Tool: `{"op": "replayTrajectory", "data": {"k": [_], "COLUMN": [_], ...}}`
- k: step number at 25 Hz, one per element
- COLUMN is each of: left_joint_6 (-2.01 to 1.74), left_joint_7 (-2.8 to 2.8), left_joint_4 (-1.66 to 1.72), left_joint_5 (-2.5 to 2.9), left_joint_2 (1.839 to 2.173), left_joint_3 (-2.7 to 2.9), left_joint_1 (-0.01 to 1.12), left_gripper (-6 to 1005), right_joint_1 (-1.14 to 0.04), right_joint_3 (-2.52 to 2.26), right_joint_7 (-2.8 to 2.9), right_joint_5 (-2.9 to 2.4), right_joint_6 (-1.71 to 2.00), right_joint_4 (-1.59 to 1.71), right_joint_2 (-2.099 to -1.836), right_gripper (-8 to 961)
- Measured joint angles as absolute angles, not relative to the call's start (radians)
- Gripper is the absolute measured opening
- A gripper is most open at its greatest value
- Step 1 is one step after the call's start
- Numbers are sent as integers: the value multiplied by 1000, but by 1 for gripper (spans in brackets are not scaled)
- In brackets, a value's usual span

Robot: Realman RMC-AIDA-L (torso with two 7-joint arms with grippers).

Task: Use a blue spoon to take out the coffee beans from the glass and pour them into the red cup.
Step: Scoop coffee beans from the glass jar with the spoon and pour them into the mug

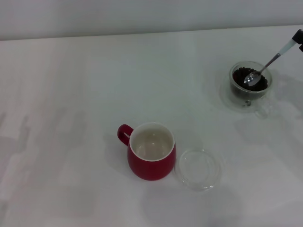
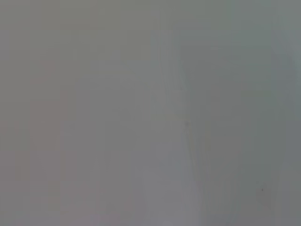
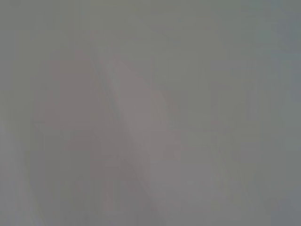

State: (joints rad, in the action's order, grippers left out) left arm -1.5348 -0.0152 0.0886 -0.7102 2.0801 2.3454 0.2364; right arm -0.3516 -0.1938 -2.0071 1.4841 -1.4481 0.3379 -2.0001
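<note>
- I am at the scooping step: my right gripper [image 1: 298, 40], only a dark tip at the head view's right edge, holds the blue spoon [image 1: 266, 66] by its handle end. I cannot tell how tightly its jaws sit.
- The spoon's shiny metal bowl rests on the coffee beans [image 1: 242, 75], small, dark and oval, heaped inside the glass [image 1: 249, 80].
- The glass is clear and thick-walled, at the table's [image 1: 71, 94] far right.
- The red cup [image 1: 151, 157], rounded and glossy with a white, empty inside, stands well apart, nearer the middle, just beside a flat clear dish [image 1: 199, 169].
- Next, I judge, I must dig under the beans, lift level, and carry slowly across.
- My left gripper is out of sight.
</note>
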Motion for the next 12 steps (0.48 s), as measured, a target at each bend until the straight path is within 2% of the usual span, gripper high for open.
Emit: {"op": "replayTrajectory", "data": {"k": [12], "left_joint_6": [-1520], "left_joint_7": [-14], "left_joint_4": [89], "left_joint_5": [-710], "left_joint_2": [2080], "left_joint_3": [2345], "left_joint_1": [244], "left_gripper": [583], "right_joint_1": [-353], "right_joint_3": [-203], "right_joint_7": [-1999], "right_joint_5": [1489], "right_joint_6": [-1447], "right_joint_4": [325], "right_joint_2": [-2001], "right_gripper": [143]}}
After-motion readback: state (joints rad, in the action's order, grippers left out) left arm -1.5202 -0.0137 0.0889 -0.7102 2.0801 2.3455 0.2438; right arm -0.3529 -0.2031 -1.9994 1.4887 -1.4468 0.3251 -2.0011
